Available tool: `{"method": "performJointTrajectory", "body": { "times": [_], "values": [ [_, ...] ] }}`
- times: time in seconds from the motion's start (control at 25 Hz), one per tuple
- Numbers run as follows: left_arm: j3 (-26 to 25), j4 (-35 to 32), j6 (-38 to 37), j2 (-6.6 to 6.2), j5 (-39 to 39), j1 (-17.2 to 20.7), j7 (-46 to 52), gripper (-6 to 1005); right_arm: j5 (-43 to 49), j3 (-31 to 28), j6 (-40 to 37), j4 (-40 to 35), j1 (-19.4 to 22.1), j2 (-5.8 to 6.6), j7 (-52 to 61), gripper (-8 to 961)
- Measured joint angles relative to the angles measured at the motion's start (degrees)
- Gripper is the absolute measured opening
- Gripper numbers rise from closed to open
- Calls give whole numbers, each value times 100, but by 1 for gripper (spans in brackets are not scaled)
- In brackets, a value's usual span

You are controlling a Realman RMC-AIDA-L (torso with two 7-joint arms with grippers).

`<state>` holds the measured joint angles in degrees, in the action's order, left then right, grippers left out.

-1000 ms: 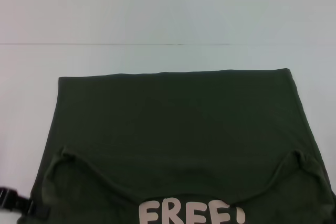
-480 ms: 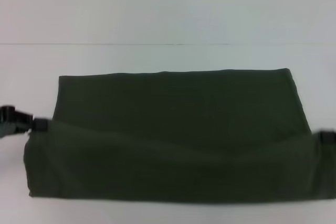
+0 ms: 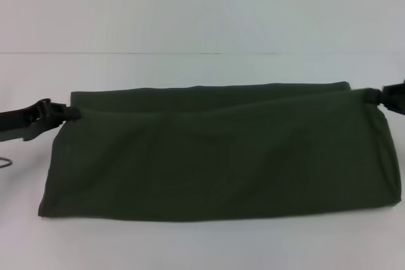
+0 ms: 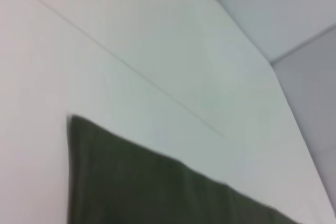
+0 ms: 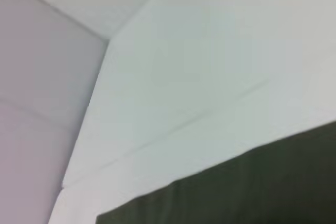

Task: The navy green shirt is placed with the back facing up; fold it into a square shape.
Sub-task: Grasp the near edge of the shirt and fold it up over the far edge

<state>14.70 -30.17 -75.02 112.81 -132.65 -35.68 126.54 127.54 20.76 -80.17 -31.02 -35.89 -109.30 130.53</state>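
Navy green shirt (image 3: 215,156) doubled over, corners seemingly in both grippers' jaws.

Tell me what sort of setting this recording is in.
Probably a lab or test bench: a plain white table against bare white walls, holding only a dark green shirt, which the left gripper and right gripper grip at its far corners.
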Motion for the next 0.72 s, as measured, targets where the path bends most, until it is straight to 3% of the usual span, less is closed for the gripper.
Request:
{"method": "performJointTrajectory", "body": {
  "times": [0.04, 0.08, 0.24, 0.56, 0.72],
  "values": [
    [0, 13, 245, 120, 148, -9, -136, 40, -87, -6, 306, 39, -15, -142, -139, 52],
    [0, 13, 245, 120, 148, -9, -136, 40, -87, -6, 306, 39, -15, -142, -139, 52],
    [-11, 26, 709, 342, 660, 16, -448, 40, -374, 1, 845, 62, -21, -390, -386, 53],
    [22, 214, 1390, 483, 1392, -17, -970, 39, -746, 6, 1177, 69, -56, -466, -688, 55],
    [34, 256, 1704, 582, 1625, -62, -1233, 40, -815, 48, 1683, 81, -160, -651, -915, 56]
  ]
}}
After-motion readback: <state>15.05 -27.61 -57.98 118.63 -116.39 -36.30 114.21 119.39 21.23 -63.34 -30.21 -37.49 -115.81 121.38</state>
